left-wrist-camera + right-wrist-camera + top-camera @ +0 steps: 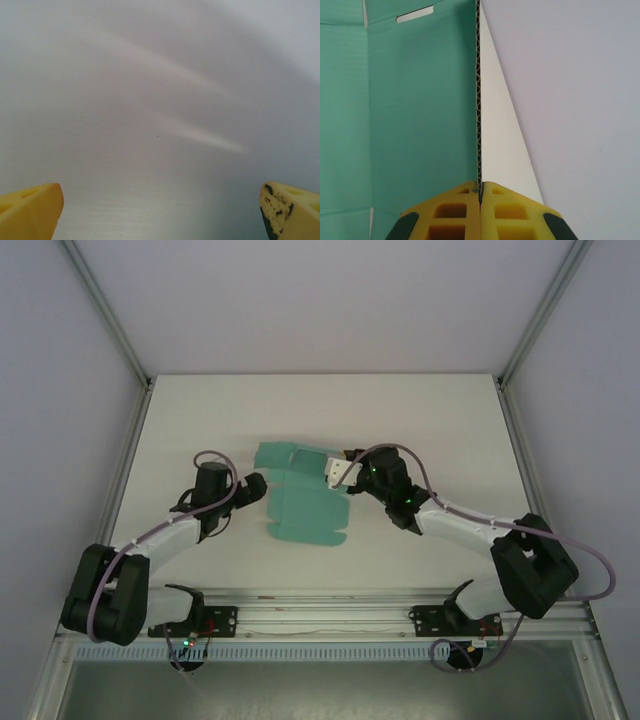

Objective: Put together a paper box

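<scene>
The teal-green corrugated-card paper box point(305, 512) lies unfolded and mostly flat at centre frame. One flap point(420, 125) is raised by the right gripper point(345, 472), its jaws clamped on the flap's thin edge. The left gripper point(252, 487), jaws apart and holding nothing, sits just beside the sheet's left edge. Nothing pins the sheet, so further lifting could drag it, or the edge could slip free. The white surface point(200, 420) is matte, enclosed by pale walls and aluminium posts point(105, 310).
</scene>
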